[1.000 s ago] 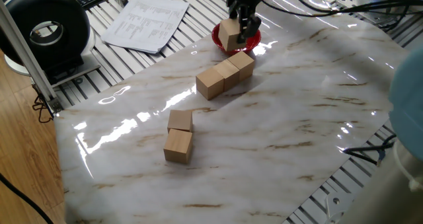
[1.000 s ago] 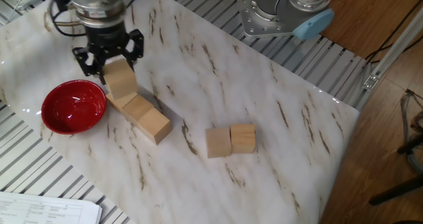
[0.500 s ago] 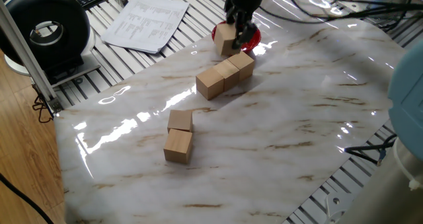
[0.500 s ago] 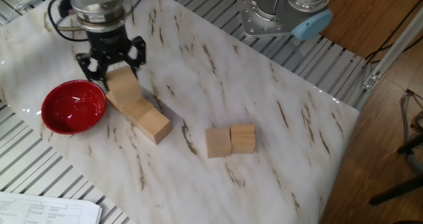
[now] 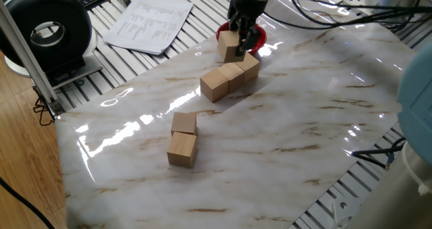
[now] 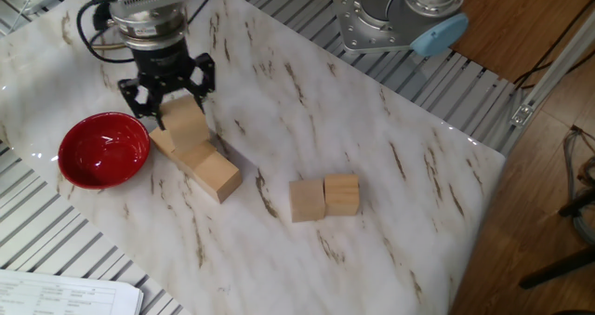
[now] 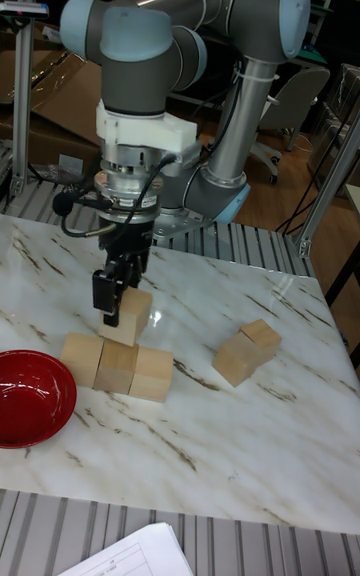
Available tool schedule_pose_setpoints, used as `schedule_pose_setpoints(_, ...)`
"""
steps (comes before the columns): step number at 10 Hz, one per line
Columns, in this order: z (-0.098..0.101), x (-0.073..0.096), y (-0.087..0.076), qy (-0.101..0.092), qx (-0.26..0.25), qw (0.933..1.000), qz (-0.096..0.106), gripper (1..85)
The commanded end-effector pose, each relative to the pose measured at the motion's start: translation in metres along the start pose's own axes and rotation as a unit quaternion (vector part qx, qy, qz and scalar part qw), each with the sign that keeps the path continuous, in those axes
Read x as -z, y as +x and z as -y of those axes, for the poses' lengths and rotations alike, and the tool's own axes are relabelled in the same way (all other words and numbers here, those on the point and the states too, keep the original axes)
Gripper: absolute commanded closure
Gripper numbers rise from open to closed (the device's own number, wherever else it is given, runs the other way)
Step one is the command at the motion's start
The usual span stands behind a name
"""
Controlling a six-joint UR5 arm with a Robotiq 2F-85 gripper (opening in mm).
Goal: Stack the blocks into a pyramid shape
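My gripper (image 5: 238,42) (image 6: 174,103) (image 7: 119,304) is shut on one tan wooden block (image 5: 227,48) (image 6: 187,129) (image 7: 134,322). That block hangs tilted, several centimetres above a row of three blocks (image 5: 230,76) (image 6: 198,162) (image 7: 117,366). It does not touch them. In the tall fixed view it sits over the middle and right blocks of the row. Two more blocks (image 5: 183,137) (image 6: 323,198) (image 7: 241,350) lie side by side, apart from the row. All lie on the marble tabletop (image 5: 297,121).
A red bowl (image 6: 102,149) (image 7: 28,398) stands just beside the row's end, partly hidden behind the gripper in one fixed view. Paper sheets (image 5: 150,23) and a black round device (image 5: 44,30) lie beyond the table edge. The arm's base (image 6: 402,16) is at the far side.
The gripper has carried the held block slightly sideways and down, still above the three-block row. The other blocks have not moved.
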State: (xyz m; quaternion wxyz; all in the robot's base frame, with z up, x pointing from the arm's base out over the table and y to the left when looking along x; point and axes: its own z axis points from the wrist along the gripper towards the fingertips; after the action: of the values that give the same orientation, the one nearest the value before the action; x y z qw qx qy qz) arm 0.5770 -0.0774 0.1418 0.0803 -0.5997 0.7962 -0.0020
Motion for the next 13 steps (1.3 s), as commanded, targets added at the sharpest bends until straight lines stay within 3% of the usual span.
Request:
schedule_pose_setpoints(1,0.017,0.005,0.023,0.017,0.110,0.9932,-0.035,84.7)
schedule_pose_setpoints(3,0.011,0.001,0.015,0.010,0.138,0.9901,-0.022,84.7)
schedule_pose_setpoints(6,0.009,-0.005,0.017,0.014,0.152,0.9878,-0.032,84.7)
schedule_pose_setpoints(13,0.009,-0.010,0.023,0.012,0.156,0.9872,-0.030,84.7)
